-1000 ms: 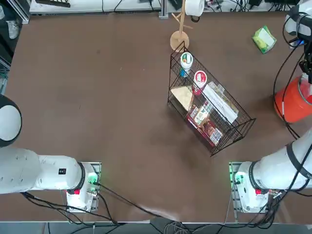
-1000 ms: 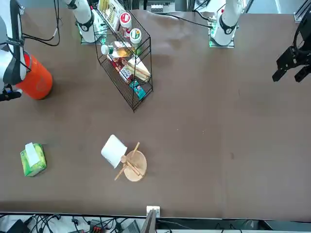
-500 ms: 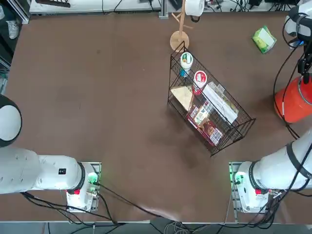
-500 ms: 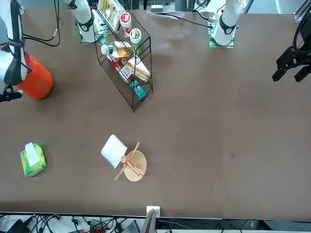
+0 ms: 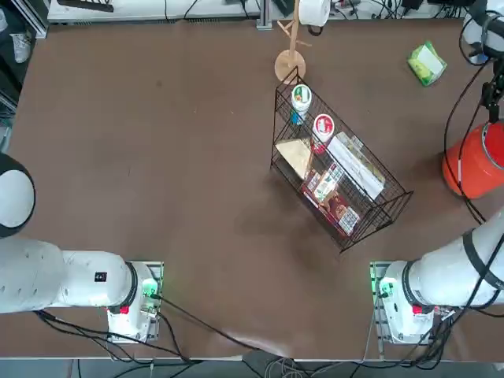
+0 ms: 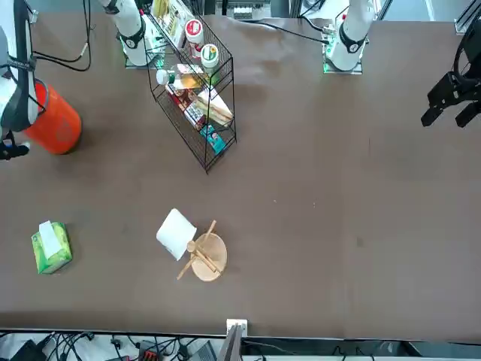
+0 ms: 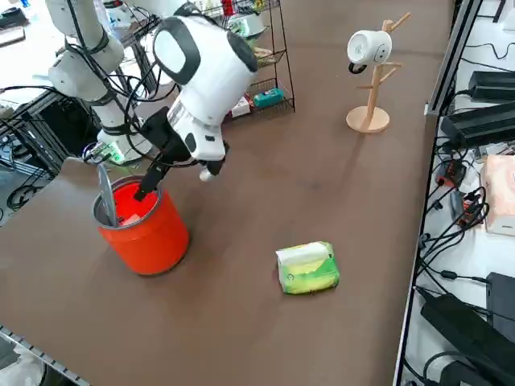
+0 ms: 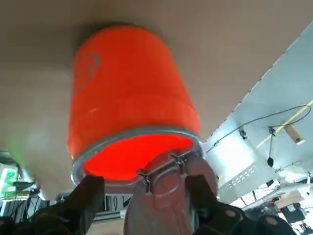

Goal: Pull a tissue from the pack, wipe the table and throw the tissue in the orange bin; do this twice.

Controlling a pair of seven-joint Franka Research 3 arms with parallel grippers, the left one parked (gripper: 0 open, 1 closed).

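Beside the round orange-red plastic bin [image 7: 153, 241], whose rim is reached by the spread, empty right hand [image 8: 145, 193], a tissue drop is probably being finished. The soft green-and-white tissue pack [image 7: 309, 270] lies well apart from the bin; if another wipe is due, it must be approached next.

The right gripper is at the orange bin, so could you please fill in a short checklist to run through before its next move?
1. Right gripper open: ok, its fingers stand apart.
2. Gripper free of tissue: ok, nothing shows between the fingers.
3. Orange bin upright on the table: ok.
4. Gripper clear of the bin's rim: cannot tell, it hangs right by it.
5. Tissue pack within view, away from the bin: ok, with white showing on top.
6. Both wipes finished: cannot tell, these pictures give no count.
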